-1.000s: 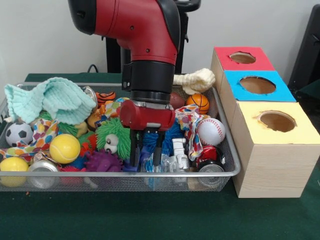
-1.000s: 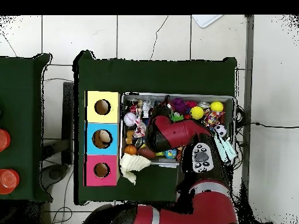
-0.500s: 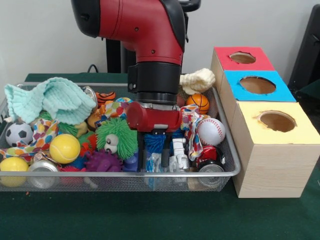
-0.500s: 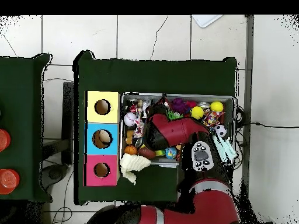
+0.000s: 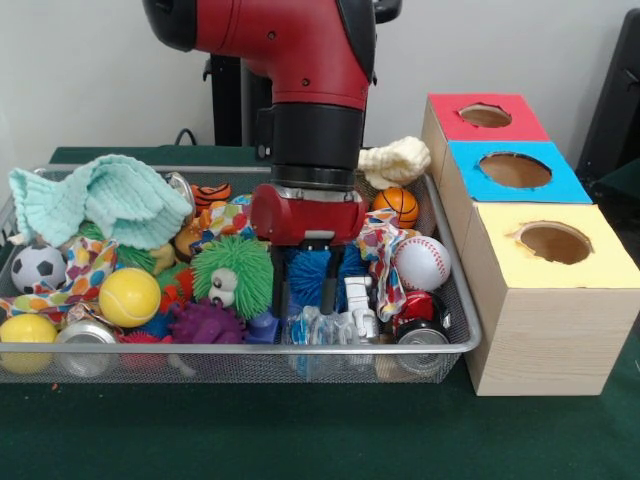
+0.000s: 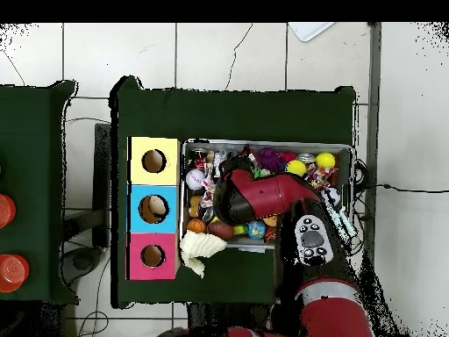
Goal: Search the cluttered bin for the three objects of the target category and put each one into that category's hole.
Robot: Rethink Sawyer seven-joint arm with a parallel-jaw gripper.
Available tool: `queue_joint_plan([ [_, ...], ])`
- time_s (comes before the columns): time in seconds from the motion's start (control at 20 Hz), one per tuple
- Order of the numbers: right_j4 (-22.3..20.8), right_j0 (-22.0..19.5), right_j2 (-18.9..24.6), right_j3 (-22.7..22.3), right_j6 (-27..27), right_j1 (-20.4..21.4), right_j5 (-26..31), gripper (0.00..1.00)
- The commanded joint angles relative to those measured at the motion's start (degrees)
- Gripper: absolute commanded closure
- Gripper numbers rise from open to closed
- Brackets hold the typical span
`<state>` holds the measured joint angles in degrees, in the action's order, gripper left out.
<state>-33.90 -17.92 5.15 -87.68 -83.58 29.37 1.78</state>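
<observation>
Green fuzzy toy (image 5: 233,277) beside yellow tennis ball (image 5: 129,297); baseball (image 5: 422,262) apart.

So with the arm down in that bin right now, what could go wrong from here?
The pincer is open, straddling a clear bottle wedged against the bin's near rim. That thin, see-through plastic could crumple or slip out when squeezed.
The green furry toy, blue spiky ball and a white toy crowd the fingers, so a neighbour may be pinched or dragged up too.
</observation>
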Motion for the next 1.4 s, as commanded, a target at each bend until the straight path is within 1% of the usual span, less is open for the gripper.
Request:
queue_joint_plan([
  [0.05, -3.91, -2.99, 6.75, -5.92, 5.19, 1.64, 11.25, 0.00],
  [0.2, -4.08, -3.31, 6.89, -6.11, 4.54, 1.27, 11.65, 0.00],
  [0.35, -3.83, -3.80, 7.16, -6.27, 2.89, -0.31, 11.12, 0.00],
  [0.5, -2.57, -4.90, 8.12, -6.83, 1.28, -2.20, 11.21, 0.00],
  [0.6, -0.61, -6.25, 9.27, -7.66, 0.03, -2.96, 12.19, 0.00],
  [1.0, 0.08, -9.49, 13.19, -9.55, 0.09, -3.94, 12.66, 0.00],
  [1.15, 0.57, -10.55, 14.75, -9.71, 0.87, -4.39, 14.19, 0.00],
  [1.4, 1.42, -11.90, 16.74, -10.38, 0.69, -4.41, 15.88, 0.00],
])
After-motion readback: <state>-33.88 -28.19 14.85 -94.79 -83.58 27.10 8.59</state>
